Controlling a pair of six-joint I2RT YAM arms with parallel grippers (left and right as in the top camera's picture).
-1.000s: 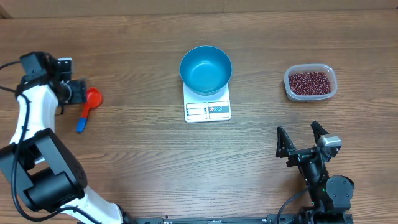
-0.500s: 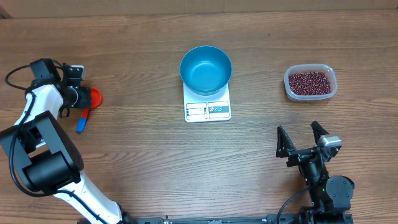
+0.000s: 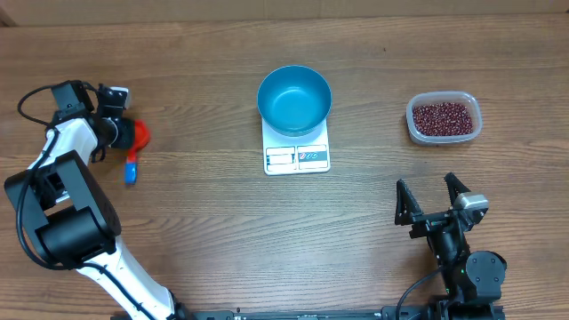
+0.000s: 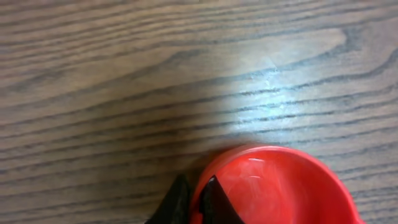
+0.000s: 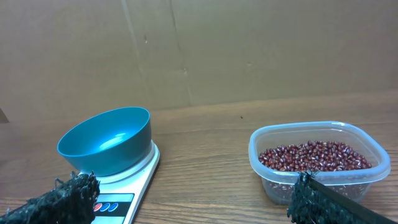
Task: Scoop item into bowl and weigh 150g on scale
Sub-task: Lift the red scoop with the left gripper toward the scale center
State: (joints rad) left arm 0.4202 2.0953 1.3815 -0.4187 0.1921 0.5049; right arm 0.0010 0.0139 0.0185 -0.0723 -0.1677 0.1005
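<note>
The red scoop (image 3: pixel 140 135) with a blue handle tip (image 3: pixel 131 173) is at the far left of the table. My left gripper (image 3: pixel 123 132) is shut on its rim; in the left wrist view the two black fingertips (image 4: pixel 180 200) pinch the rim of the red scoop (image 4: pixel 280 186). The blue bowl (image 3: pixel 294 98) stands empty on the white scale (image 3: pixel 297 158). The item, dark red beans (image 3: pixel 442 117), fills a clear tub (image 3: pixel 412 130) at the right. My right gripper (image 3: pixel 433 201) stands open near the front right, apart from everything; its view shows the bowl (image 5: pixel 109 140), scale (image 5: pixel 134 186) and beans (image 5: pixel 314 155).
A cardboard wall (image 5: pixel 199 50) stands behind the table's far edge. Bare wood lies between the scoop and the scale, and between the scale and the tub.
My left gripper has closed on the scoop's rim. The scoop has shifted a little to the right, its handle swinging with it. The right arm has not moved.
</note>
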